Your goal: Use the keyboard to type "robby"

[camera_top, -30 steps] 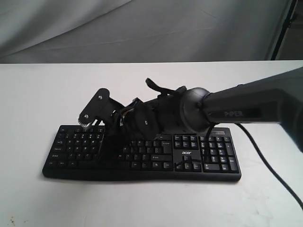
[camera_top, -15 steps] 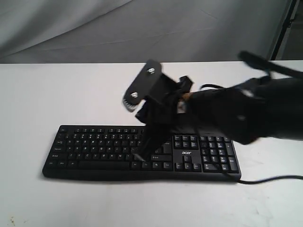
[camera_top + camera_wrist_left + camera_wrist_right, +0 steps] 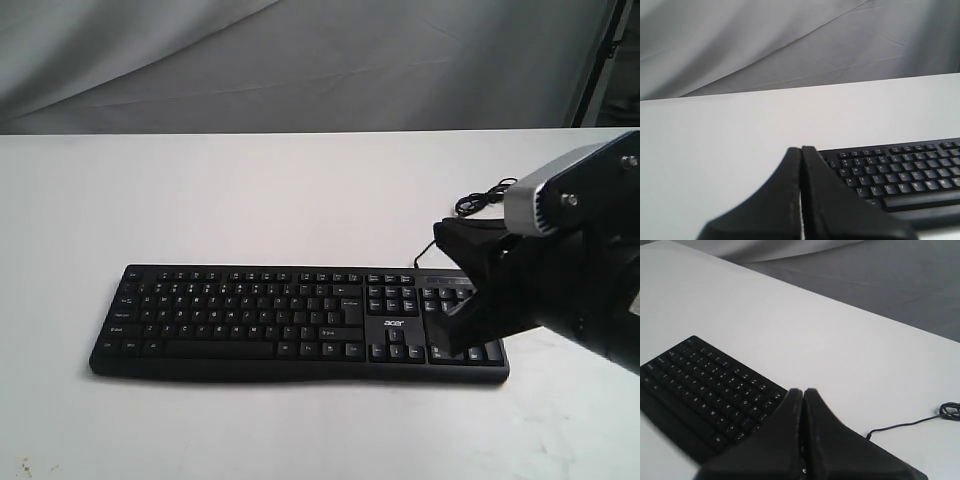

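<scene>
Right gripper (image 3: 802, 392), fingers pressed together, has pulled back off the letter keys and now hangs over the number-pad end of the keyboard (image 3: 250, 310). Left gripper (image 3: 801, 150), also pinched closed, is near the keyboard's opposite end. Two grippers, one keyboard: flat, black, with white legends and an acer logo, lying on the white table (image 3: 200, 190).

Right gripper (image 3: 802, 391) off keyboard's (image 3: 250, 312) middle, rightward

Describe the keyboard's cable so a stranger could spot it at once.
On the white table lies a wide black keyboard. Behind its number-pad end, a thin black cable curls across the table. It alone is wiry, bunching into a small coil.
</scene>
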Robot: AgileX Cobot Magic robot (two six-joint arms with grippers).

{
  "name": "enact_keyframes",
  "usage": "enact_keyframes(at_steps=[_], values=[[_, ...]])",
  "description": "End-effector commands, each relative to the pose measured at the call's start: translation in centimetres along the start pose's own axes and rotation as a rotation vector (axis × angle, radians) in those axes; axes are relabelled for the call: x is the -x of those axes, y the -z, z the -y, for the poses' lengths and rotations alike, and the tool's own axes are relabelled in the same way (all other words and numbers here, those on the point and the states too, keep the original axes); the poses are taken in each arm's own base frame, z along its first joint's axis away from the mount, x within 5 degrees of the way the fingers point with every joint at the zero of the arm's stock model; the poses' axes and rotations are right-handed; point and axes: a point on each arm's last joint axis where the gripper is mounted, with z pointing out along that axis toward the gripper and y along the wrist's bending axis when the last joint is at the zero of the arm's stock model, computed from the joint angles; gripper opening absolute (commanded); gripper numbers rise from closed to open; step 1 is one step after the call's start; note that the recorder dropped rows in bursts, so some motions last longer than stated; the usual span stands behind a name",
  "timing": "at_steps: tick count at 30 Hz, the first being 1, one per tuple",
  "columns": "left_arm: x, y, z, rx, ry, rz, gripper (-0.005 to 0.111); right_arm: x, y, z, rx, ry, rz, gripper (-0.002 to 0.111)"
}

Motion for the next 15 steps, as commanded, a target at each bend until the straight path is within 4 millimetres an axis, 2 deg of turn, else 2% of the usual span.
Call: enact_keyframes(at_steps=[1, 4, 6, 10, 15], values=[[-0.1, 0.0, 0.0, -0.005, -0.003, 0.007, 0.000, 0.4, 0.2, 0.6, -0.047, -0.027, 0.062, 0.000], [-0.1, 0.0, 0.0, -0.005, -0.003, 0.007, 0.000, 0.7, 0.3, 0.7, -0.057, -0.027, 0.088, 0.000], [-0.1, 0.0, 0.0, -0.005, -0.003, 0.007, 0.000, 1.2, 1.2, 0.7, -0.052, -0.036, 0.119, 0.000], [-0.1, 0.0, 0.0, -0.005, -0.003, 0.007, 0.000, 1.1, 3.9, 2.1, -0.115, -0.037, 0.202, 0.000], [-0.1, 0.0, 0.0, -0.005, -0.003, 0.007, 0.000, -0.3, 7.5, 4.3, -0.256, -0.079, 0.287, 0.000]])
